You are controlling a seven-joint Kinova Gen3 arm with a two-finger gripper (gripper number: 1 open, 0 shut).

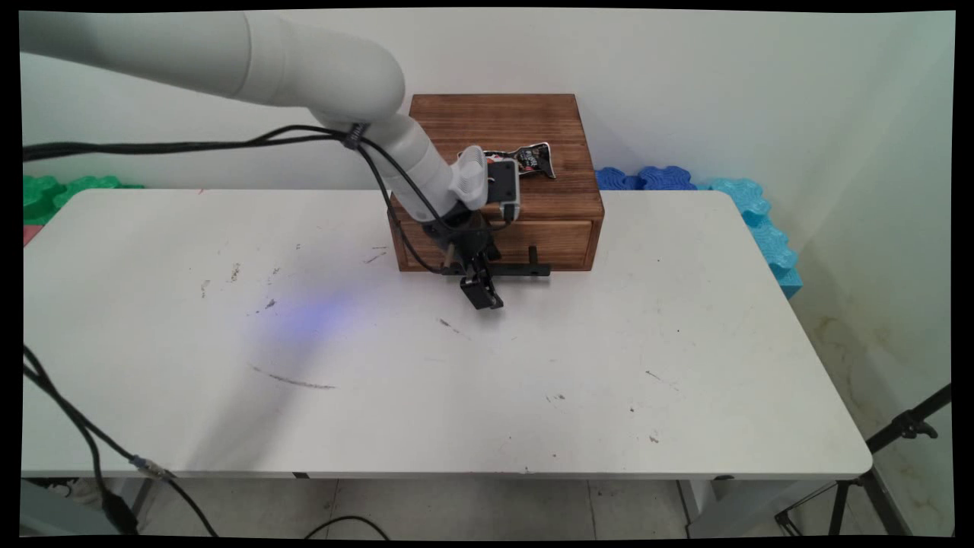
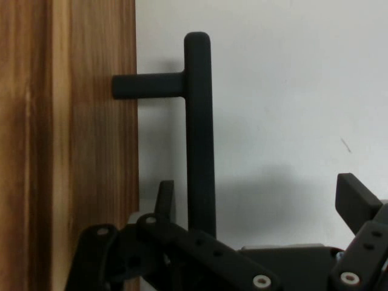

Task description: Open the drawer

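The black two-finger hand (image 1: 481, 293) hangs low at the centre of the main view, just in front of a brown wooden box with one drawer (image 1: 498, 179) that stands on the white table (image 1: 456, 365) near its far edge. The hand's fingers are spread: in the hand view one finger (image 2: 165, 197) shows between the drawer front and the bar, the other (image 2: 357, 203) well out at lower right, so they straddle the black bar handle (image 2: 200, 130) without touching it. To grip the handle well, the hand would have to stay square to the bar and close evenly around it. The bar's long axis runs left to right across the drawer front in the main view. A crumpled black and white packet (image 1: 529, 160) lies on the box's top.
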